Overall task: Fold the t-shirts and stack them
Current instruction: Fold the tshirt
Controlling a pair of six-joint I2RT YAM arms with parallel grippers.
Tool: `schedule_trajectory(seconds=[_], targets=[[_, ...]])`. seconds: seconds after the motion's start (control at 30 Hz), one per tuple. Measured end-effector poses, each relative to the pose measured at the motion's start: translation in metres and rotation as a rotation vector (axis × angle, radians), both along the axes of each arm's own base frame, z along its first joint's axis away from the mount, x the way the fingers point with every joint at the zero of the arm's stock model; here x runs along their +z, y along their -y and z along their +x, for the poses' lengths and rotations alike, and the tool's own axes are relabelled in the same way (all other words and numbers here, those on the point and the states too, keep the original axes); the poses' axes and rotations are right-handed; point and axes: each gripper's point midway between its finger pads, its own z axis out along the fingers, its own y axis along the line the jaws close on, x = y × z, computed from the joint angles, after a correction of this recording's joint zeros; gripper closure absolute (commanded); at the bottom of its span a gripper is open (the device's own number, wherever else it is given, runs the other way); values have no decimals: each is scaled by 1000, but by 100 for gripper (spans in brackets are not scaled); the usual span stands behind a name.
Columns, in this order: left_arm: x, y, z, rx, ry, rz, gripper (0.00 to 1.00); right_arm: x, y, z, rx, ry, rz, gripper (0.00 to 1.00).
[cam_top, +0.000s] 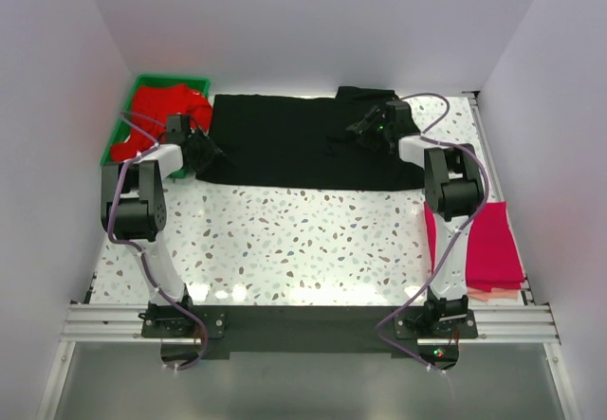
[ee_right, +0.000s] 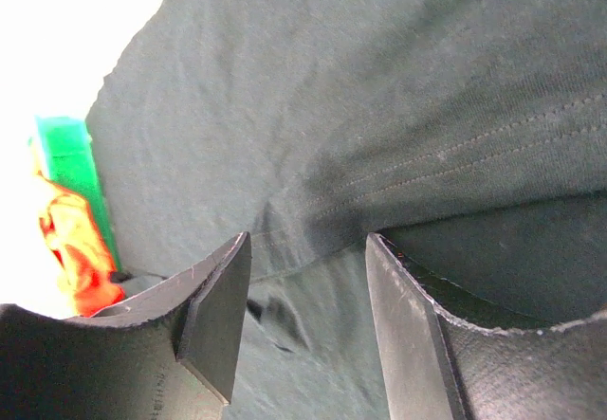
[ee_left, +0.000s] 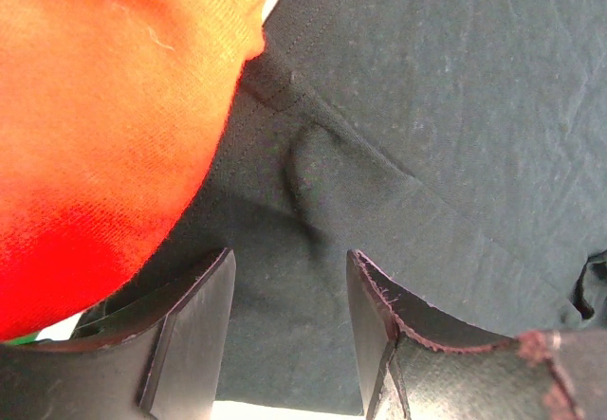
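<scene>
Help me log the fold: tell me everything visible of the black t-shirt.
The black t-shirt lies spread mostly flat along the far side of the table, soft dark knit with stitched seams and light wrinkles. Its right end is bunched. The left hand is at its left edge, the right hand at the bunched end, both open over cloth.

Both arms — the left arm (cam_top: 142,207) and the right arm (cam_top: 455,188) — pair white links with bulky black joints. A lavender cable (cam_top: 108,219) loops along each, down to black base plates (cam_top: 180,323). The fingers (ee_left: 194,325) are flat black slabs, their edges frayed reddish.
</scene>
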Motion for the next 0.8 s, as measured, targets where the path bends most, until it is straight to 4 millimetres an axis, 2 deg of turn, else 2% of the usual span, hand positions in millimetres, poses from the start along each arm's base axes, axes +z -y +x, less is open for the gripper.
schedule_trajectory(seconds=[0.43, 0.8], targets=[[0, 0, 0, -5, 1, 4, 45, -1, -11, 19, -45, 53, 121, 46], [0, 0, 0, -9, 1, 8, 44, 8, -16, 47, -65, 139, 186, 45]])
